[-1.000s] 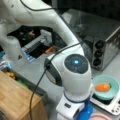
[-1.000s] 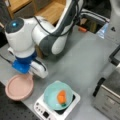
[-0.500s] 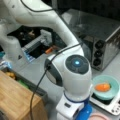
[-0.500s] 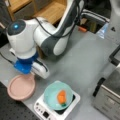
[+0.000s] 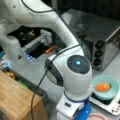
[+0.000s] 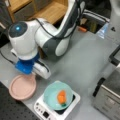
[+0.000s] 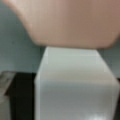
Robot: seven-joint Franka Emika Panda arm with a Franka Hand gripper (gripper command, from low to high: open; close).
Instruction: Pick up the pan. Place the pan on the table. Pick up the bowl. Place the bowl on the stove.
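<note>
Dusty-pink pan (image 6: 22, 86): held just above the grey worktop (image 6: 82, 62), at 9 o'clock of the stove (image 6: 56, 108). Gripper (image 6: 40, 71): low over the worktop, just beside the pan's rim at its 2 o'clock; it is clenched on the pan. In the wrist view the pan (image 7: 72, 22) fills the top, its white handle (image 7: 75, 82) below. Teal bowl (image 6: 58, 95): on the stove, holding an orange item (image 6: 61, 97). Steel toaster oven (image 5: 100, 42): at the bowl's (image 5: 105, 87) 3 o'clock.

No legible text, label or number anywhere.
</note>
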